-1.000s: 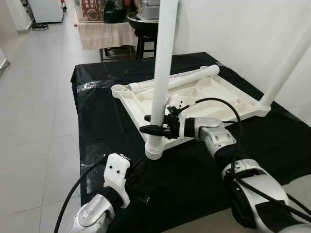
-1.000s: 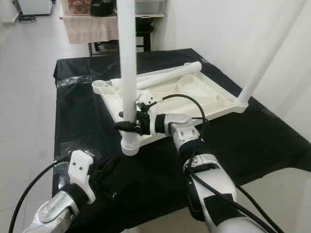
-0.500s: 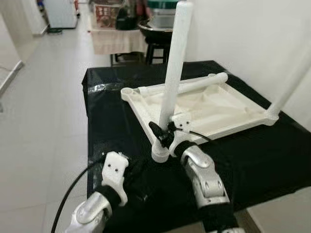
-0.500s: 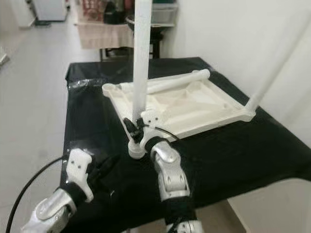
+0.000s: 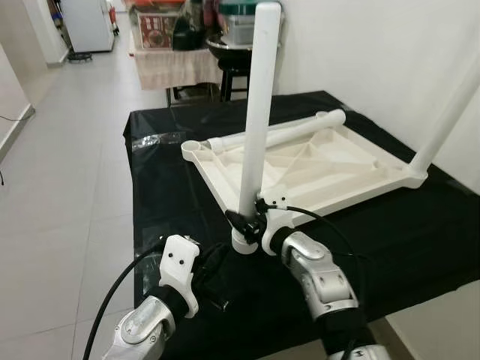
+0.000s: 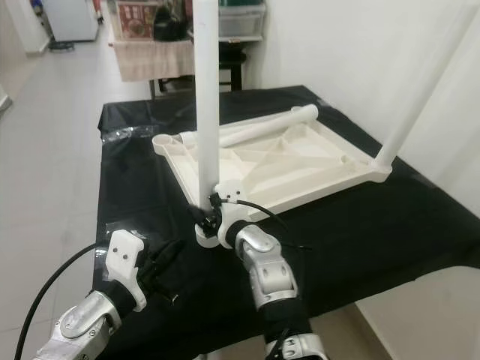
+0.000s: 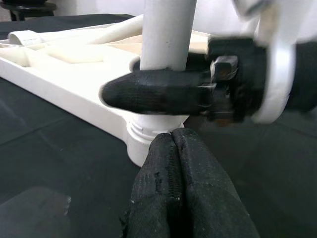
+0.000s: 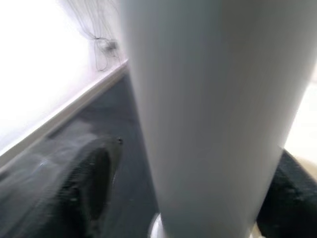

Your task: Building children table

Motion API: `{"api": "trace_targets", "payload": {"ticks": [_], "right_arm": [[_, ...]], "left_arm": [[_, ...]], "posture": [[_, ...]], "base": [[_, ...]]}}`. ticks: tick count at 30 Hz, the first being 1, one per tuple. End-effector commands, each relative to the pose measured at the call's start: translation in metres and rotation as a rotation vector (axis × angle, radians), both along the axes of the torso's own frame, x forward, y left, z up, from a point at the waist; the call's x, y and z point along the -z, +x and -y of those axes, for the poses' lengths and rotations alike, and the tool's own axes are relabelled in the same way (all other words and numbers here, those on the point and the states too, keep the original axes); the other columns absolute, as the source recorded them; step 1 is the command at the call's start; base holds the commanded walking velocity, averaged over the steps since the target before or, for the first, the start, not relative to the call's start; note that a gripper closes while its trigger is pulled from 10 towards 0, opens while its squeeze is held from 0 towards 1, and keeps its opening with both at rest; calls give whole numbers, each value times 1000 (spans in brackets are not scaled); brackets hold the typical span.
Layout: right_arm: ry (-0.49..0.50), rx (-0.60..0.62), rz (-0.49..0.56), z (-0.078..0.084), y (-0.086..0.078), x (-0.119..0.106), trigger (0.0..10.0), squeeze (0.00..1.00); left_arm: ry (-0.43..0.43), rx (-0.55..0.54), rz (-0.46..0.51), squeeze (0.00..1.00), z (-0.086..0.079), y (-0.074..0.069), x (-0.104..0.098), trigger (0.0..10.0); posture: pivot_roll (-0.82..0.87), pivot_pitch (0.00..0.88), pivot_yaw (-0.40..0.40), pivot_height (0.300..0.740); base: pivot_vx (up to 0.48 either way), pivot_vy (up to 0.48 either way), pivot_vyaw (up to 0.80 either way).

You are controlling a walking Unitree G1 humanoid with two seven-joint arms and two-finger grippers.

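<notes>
The right gripper (image 5: 241, 223) is open around the upright white plastic table leg (image 5: 256, 120) near its corner socket, its long axis vertical, at 12 o'clock from the pinched-together left gripper (image 5: 214, 262).

Far table leg (image 5: 450, 112) cut off by frame edge

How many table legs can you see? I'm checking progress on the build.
4: one upright leg at the tabletop's near corner, between the right gripper's open fingers; one at the right corner; two lying loose along the far edge. Others may be hidden.
</notes>
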State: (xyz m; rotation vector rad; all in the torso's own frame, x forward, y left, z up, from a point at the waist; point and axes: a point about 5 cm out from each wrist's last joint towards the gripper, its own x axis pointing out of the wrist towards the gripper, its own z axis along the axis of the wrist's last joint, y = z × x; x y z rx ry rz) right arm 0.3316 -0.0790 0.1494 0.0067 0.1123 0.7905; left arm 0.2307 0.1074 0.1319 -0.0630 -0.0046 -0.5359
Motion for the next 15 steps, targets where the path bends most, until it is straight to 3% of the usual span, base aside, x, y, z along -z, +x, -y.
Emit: {"api": "trace_targets", "payload": {"ticks": [1,3,4,5,11,15], "right_arm": [[23,-50,31,-5,-1,-7,10000,1000],[-16,-249,94,-1,7,-18,10000,1000],[-16,-249,94,-1,7,-18,10000,1000],[-68,-385,114,6,18,-27,10000,0],[-86,-516,79,12,35,-47,10000,0],[-110,-502,58,13,41,-50,10000,0]], "left_arm": [[3,4,-11,0,1,0,3,10000],[1,7,-11,0,2,0,4,10000],[1,7,-11,0,2,0,4,10000],[-1,7,-11,0,4,-1,4,10000],[-5,7,-11,0,5,-1,3,10000],[-7,7,-11,0,6,-1,3,10000]], "posture": [[27,26,-44,740],[40,22,-55,740],[40,22,-55,740],[43,23,-56,740],[50,26,-65,740],[54,31,-73,740]], "base": [[0,0,0],[0,0,0],[0,0,0],[0,0,0],[0,0,0],[0,0,0]]}}
